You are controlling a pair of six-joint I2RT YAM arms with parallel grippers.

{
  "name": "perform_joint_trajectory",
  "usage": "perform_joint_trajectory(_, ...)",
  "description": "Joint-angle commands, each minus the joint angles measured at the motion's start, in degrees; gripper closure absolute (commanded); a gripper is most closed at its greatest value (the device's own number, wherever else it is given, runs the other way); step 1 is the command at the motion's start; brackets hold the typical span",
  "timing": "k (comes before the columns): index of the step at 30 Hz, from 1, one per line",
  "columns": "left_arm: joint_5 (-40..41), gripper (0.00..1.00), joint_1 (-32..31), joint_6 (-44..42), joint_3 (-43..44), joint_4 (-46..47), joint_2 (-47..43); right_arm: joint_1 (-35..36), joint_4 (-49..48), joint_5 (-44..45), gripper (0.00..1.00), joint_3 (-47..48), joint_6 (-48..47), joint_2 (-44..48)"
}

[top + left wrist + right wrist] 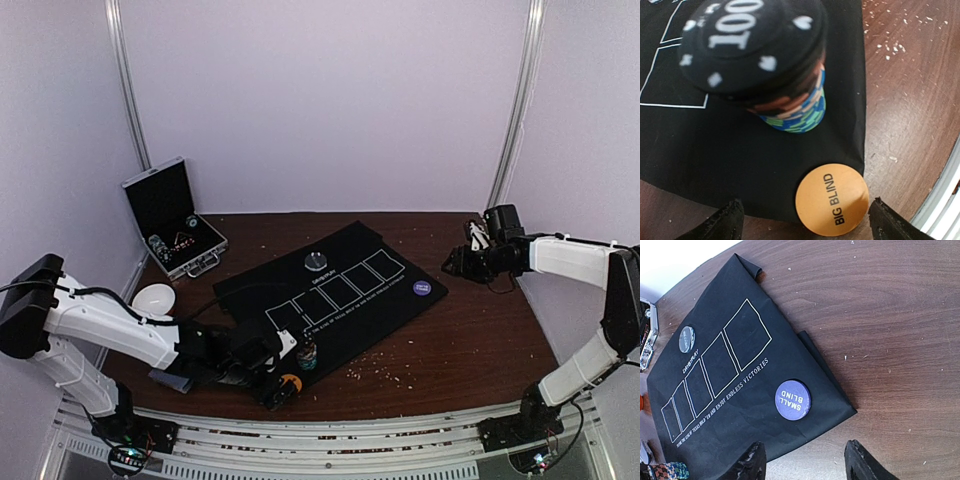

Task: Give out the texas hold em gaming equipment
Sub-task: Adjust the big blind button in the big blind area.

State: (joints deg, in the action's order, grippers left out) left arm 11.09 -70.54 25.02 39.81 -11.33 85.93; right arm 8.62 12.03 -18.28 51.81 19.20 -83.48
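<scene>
OK, L gripper (806, 220) jaws spread either side of BIG BLIND disc (832, 198), fwd nudge could topple chip stack (792, 107); R gripper (806, 462) spread too, empty

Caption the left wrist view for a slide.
Open left end effector over orange BIG BLIND disc, beside multicoloured poker chip stack on black mat.

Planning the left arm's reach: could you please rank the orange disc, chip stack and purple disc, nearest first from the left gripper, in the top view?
1. Orange disc, at the left gripper, mat's near edge.
2. Chip stack, just beyond it.
3. Purple disc, mat's right corner.
</scene>
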Motion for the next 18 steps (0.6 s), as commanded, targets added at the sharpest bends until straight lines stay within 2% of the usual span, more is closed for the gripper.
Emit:
perform_joint_trajectory(1, -5.27, 0.11, 1.19, -1.45, -1.48, 4.52, -0.68, 0.19, 0.80, -0.24, 0.44, -0.93, -0.91, 1.13)
perform_joint_trajectory(6, -6.78, 0.16, 1.46, -2.05, -1.14, 5.23, 0.12, 0.16, 0.80, -0.64, 0.44, -0.80, -0.90, 0.67)
perform_joint_trajectory(18, -3.73, 0.14, 1.55, -2.57, -1.04, 4.86, 2.91, 0.16, 0.12, -2.43, 0.44, -1.03, -0.74, -0.16)
